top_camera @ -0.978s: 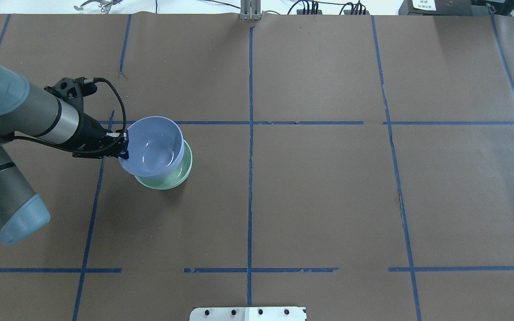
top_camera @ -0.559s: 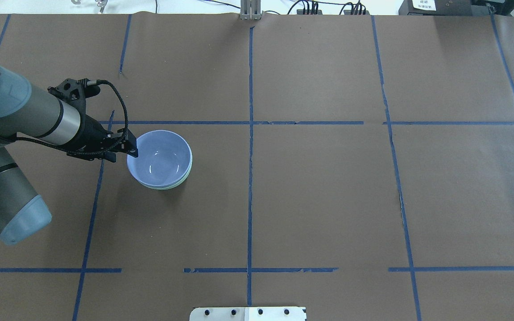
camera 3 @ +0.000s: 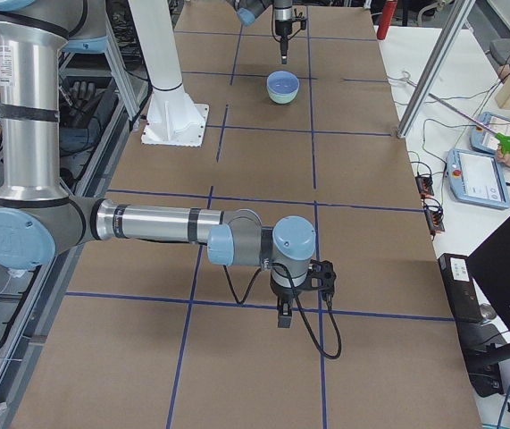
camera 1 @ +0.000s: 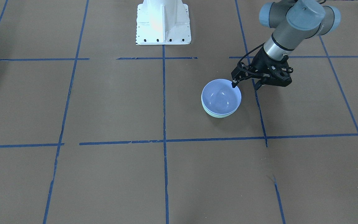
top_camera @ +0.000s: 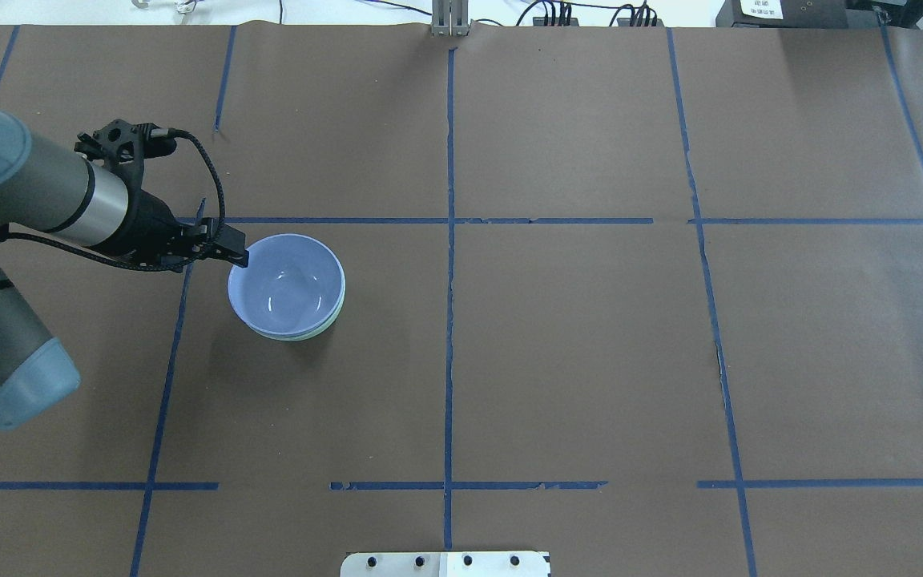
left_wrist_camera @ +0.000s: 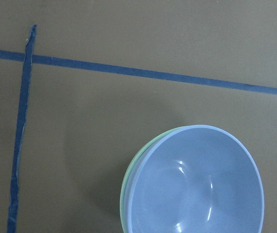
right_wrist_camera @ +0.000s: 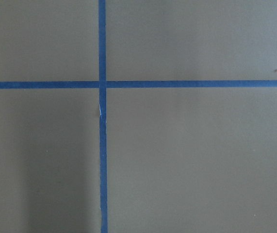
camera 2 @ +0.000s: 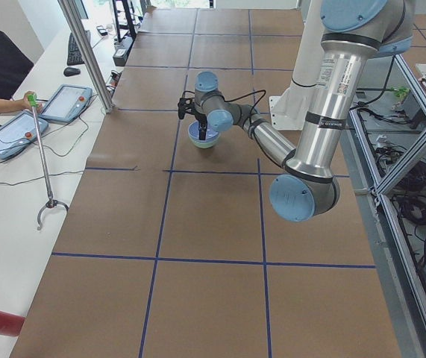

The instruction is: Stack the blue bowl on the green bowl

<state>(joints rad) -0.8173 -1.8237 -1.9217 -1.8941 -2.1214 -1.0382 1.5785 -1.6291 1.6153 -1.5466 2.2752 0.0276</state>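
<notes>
On my feed the blue bowl [top_camera: 285, 282] sits nested inside the green bowl [camera 1: 218, 116]. Both are upright, and only a thin mint edge of the green one shows around the blue one's rim. The pair stands on the brown paper surface [top_camera: 590, 361], on the robot's left half, in the grid cell just past a crossing of the blue tape lines [top_camera: 449, 320]. The left wrist view looks down on both rims, and they look nearly concentric, with the green showing a little more on one side.

The left end effector [camera 1: 245, 85] hangs at the rim of the stack on the side nearest its arm. Its fingers are spread and hold nothing. In the front-facing view one fingertip lies over the blue bowl's edge and the other is outside it, over bare paper. From the side views it looks raised a little above the bowls, though I cannot say for sure that it is clear of the rim.

The right end effector [camera 3: 283, 315] is well away from the bowls, pointing down over a tape crossing. I cannot tell whether its fingers are spread or pressed together.
</notes>
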